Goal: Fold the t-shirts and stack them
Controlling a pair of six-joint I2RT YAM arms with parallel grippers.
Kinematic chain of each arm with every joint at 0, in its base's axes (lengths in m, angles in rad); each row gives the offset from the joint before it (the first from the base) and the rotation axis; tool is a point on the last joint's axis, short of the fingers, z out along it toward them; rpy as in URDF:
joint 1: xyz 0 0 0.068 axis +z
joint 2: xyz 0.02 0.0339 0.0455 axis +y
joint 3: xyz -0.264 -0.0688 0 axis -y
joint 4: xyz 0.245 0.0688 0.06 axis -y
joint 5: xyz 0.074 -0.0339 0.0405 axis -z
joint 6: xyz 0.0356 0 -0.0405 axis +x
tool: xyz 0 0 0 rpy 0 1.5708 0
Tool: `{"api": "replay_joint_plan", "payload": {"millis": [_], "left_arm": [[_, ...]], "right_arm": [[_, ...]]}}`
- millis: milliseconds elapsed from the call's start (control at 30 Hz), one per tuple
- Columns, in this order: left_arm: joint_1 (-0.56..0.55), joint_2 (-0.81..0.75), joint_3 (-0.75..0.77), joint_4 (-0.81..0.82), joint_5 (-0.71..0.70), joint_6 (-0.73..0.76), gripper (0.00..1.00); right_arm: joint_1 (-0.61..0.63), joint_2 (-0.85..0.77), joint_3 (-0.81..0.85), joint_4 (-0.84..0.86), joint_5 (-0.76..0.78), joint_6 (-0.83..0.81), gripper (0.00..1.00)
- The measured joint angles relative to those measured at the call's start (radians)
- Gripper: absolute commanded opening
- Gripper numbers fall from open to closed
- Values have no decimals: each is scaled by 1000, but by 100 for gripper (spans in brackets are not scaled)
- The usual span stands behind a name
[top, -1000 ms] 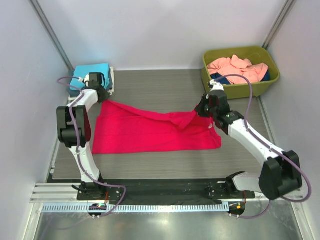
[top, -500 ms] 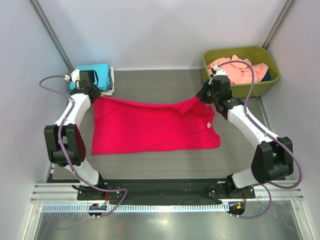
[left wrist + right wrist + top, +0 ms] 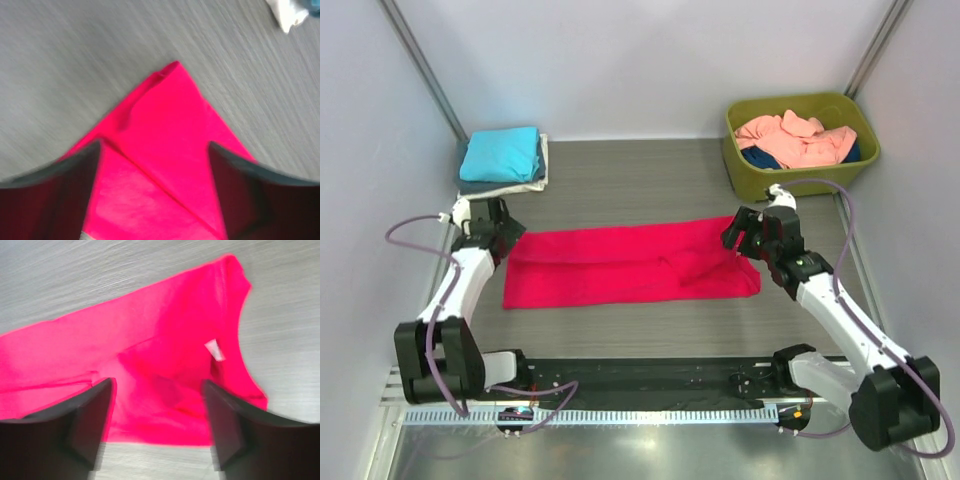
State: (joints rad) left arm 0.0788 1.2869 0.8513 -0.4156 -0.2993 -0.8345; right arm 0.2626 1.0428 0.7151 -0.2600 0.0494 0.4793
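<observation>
**Mia:** What does the bright pink t-shirt [image 3: 630, 265] look like?

**Ben:** It lies flat in the middle of the grey tabletop [image 3: 640, 175]. It is folded into a long thin strip that runs from left to right.

**Mia:** Are there more shirts?

**Ben:** Yes. A neat pile sits in the back left corner, with a turquoise t-shirt [image 3: 502, 153] on top. A white t-shirt [image 3: 543, 168] peeks out under it. The green tub [image 3: 732, 150] at the back right holds salmon-pink t-shirts [image 3: 795, 140] in a heap and a dark blue t-shirt [image 3: 758, 157].

**Mia:** What do the wrist cameras show that the top one can't?

**Ben:** The left wrist view shows a pointy corner of the pink shirt, with one layer lying over another. The right wrist view shows the neck hole and a little white label [image 3: 214, 349]. Only the top view shows the whole pile and the tub.

**Mia:** And the grippers?

**Ben:** The left gripper [image 3: 154, 150] is over the far left corner of the strip. Its fingers are wide apart and pinch nothing. The right gripper [image 3: 156, 386] is over the right end, and it is wide apart and holds nothing too. The tips don't touch the cloth.
</observation>
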Motion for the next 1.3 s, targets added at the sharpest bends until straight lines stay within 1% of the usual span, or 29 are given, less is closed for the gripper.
{"api": "replay_joint_plan", "payload": {"millis": [33, 133, 233, 333, 433, 533, 633, 700, 800, 900, 1000, 1067, 1167, 1300], "left_arm": [[12, -34, -21, -5, 4, -3, 100], [34, -121, -49, -21, 3, -11, 100], [34, -179, -55, -19, 16, -11, 99], [20, -196, -63, 2, 38, 5, 97], [-23, -151, -68, 31, 66, 23, 96], [-97, -27, -66, 60, 106, 42, 96], [-187, 125, -64, 74, 151, 63, 95], [-212, 206, -64, 74, 179, 76, 94], [-224, 240, -42, 106, 202, 86, 91], [-242, 224, -68, 133, 203, 84, 91], [-291, 146, -153, 182, 220, 55, 91], [-341, 76, -220, 206, 242, 15, 91], [-467, -81, -365, 266, 264, -87, 91], [-723, -340, -558, 306, 290, -306, 92]], "right_arm": [[0, -35, -18, -13, 10, 13, 88], [0, -101, -41, -56, 31, 46, 91], [3, -115, -41, -72, 35, 76, 91], [28, -93, -41, -70, 34, 106, 91], [94, 17, -29, -63, 35, 138, 91], [144, 191, -6, -57, 34, 172, 91], [159, 346, 14, -51, 29, 194, 91], [159, 433, 47, -65, 31, 210, 92], [158, 531, 146, -55, 31, 194, 92], [138, 685, 324, -100, 17, 147, 92], [106, 885, 584, -148, -2, 98, 92], [94, 1001, 750, -181, -10, 75, 90], [85, 1202, 1065, -253, -43, 45, 90], [93, 1431, 1452, -340, -80, 17, 90]]}}
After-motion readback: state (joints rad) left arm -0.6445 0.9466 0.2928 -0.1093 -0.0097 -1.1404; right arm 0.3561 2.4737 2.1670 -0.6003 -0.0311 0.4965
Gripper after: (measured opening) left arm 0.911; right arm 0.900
